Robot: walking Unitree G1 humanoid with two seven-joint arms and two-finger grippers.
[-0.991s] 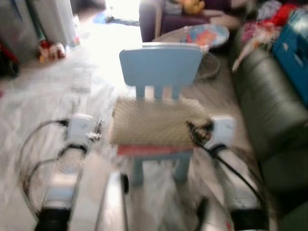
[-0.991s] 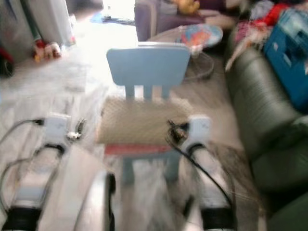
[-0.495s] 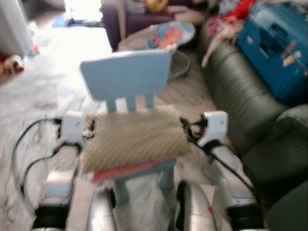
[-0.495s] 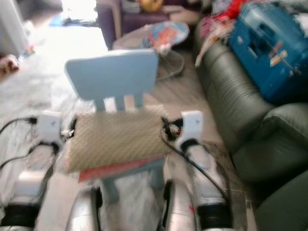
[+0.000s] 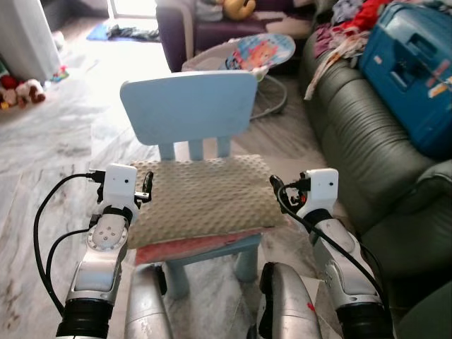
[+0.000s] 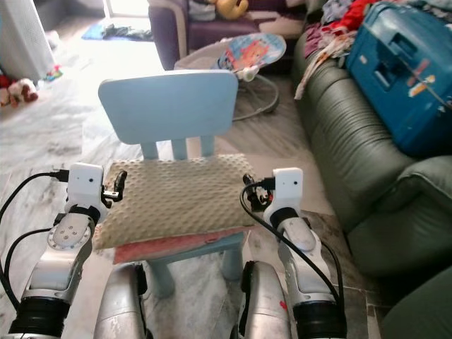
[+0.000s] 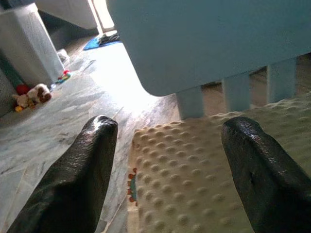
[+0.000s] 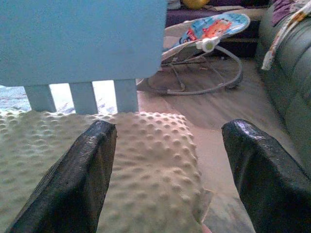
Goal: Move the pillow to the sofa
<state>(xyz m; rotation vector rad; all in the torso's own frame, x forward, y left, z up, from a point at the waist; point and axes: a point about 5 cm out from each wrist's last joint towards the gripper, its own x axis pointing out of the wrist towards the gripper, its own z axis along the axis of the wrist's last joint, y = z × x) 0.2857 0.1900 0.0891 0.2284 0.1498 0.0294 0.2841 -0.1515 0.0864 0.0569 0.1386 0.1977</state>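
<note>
Marble floor (image 5: 49, 152) spreads at left; left gripper (image 7: 167, 145) has its fingers spread open at the left end of the beige dotted pillow (image 5: 201, 198), which lies on a light-blue child's chair (image 5: 189, 106); right gripper (image 8: 167, 141), fingers likewise apart, flanks the pillow's right end; dark green sofa (image 5: 367, 141) stands at right.

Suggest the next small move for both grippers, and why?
Probably bring both inward to clamp the pillow. It lies on the blue chair, with the left gripper and right gripper open at its two ends, each straddling a corner and gripping nothing yet.
</note>
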